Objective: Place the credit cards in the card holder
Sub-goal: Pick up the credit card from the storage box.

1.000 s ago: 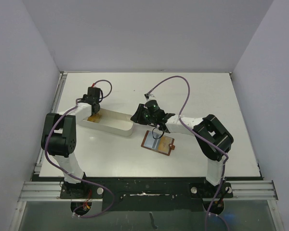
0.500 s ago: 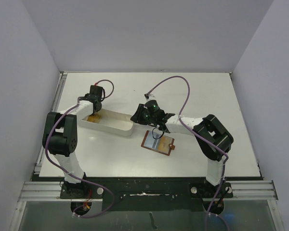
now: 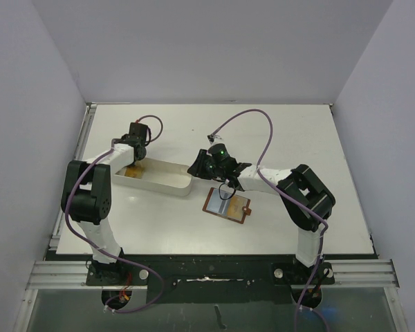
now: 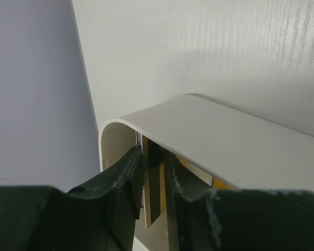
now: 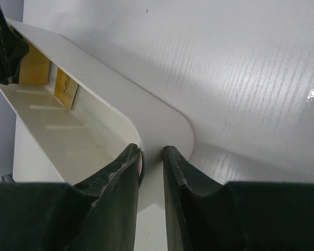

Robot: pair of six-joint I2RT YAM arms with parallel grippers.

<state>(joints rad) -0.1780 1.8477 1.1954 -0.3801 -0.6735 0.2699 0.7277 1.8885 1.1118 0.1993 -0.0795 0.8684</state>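
Note:
The yellow-orange credit card stands on edge in the left end of a long white tray. My left gripper is shut on it, down inside that end. The card also shows in the right wrist view. My right gripper is shut on the tray's right end wall, one finger inside and one outside; it also shows in the top view. The brown card holder lies open on the table just right of the tray, with the silver card lying on its inner face.
The white tabletop is ringed by grey walls at the back and both sides. Purple cables loop over both arms. The right arm's forearm crosses just behind the card holder.
My left gripper has shifted slightly away from the near edge at the tray's left end, and less of the yellow card shows from above. The right gripper, tray and card holder have not moved.

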